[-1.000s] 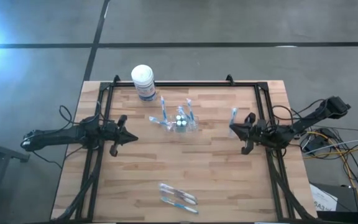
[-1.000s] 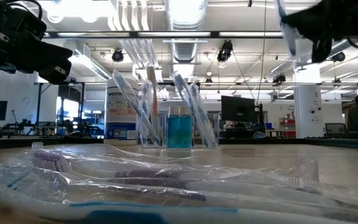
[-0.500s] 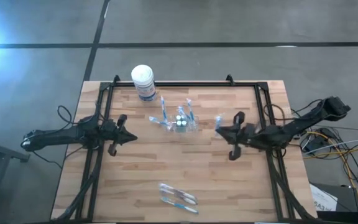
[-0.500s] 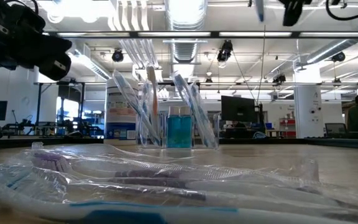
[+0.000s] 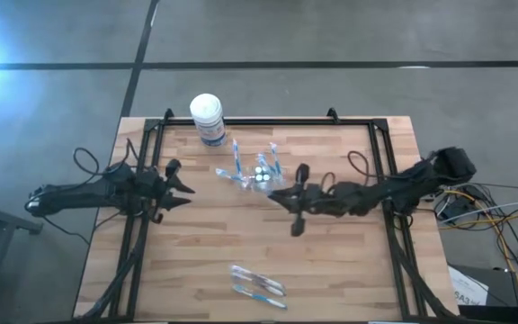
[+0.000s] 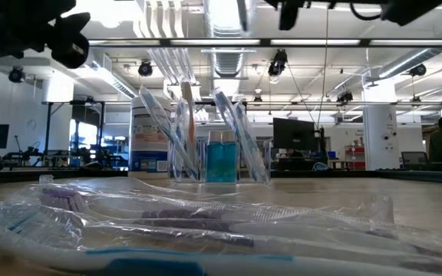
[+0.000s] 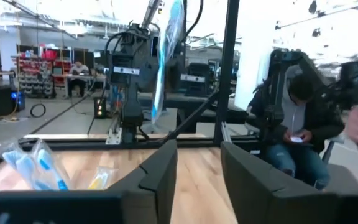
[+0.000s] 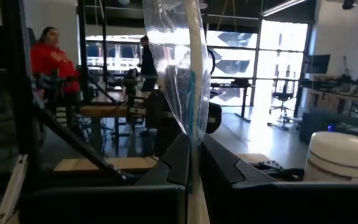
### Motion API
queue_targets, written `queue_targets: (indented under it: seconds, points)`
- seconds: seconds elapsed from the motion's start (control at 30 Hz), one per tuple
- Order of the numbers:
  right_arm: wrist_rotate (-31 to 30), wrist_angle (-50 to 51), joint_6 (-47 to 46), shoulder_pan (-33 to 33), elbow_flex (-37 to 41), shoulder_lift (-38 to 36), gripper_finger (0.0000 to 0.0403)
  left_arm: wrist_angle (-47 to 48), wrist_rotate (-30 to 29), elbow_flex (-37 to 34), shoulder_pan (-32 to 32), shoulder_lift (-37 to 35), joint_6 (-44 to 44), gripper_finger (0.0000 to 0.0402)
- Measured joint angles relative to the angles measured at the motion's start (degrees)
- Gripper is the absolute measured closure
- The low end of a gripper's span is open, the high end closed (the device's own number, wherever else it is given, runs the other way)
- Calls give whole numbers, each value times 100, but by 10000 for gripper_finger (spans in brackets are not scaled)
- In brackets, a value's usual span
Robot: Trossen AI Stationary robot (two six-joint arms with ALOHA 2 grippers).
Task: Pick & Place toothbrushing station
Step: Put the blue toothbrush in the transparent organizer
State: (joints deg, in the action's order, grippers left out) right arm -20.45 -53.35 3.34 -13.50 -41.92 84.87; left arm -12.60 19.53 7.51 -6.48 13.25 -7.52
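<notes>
Right tool [image 5: 288, 195] sits mid-frame in the high view, just right of and below the clear cup [image 5: 261, 176]. Its fingers [image 8: 178, 158] are pressed together, pinching a wrapped toothbrush [image 8: 182, 81] that stands upright between them in the right wrist view.

Left tool [image 5: 181, 183] is at left-centre of the high view, over the wooden surface [image 5: 331, 261], well apart from the cup. We see its fingers [image 7: 160, 171] spread with nothing between them.

Cup stands at upper centre of the surface and holds several toothbrushes leaning outward, a blue piece visible inside in the low view [image 6: 221, 165]. White-lidded tub [image 5: 207, 117] stands at the upper edge, up-left of the cup. A small pile of wrapped toothbrushes [image 5: 257, 285] lies at lower centre, well apart from both tools.

Seated person [image 7: 300, 127] shows beyond the surface in the left wrist view.
</notes>
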Motion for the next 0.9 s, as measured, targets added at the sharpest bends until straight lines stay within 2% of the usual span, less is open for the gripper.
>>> queue_targets:
  seconds: [0.07,0.23,0.6,0.9]
  points:
    - [124,-23,98,87,-330,270,390,-23,0,48,0,170,106,262]
    - [968,-16,-18,356,-1182,1023,390,-370,2,76,0,650,128,255]
    - [1475,-1,-61,710,-2771,2442,390,-1219,-135,135,0,1584,268,254]
    - [1755,40,-321,921,-3707,3214,390,-1380,-446,222,0,1853,436,254]
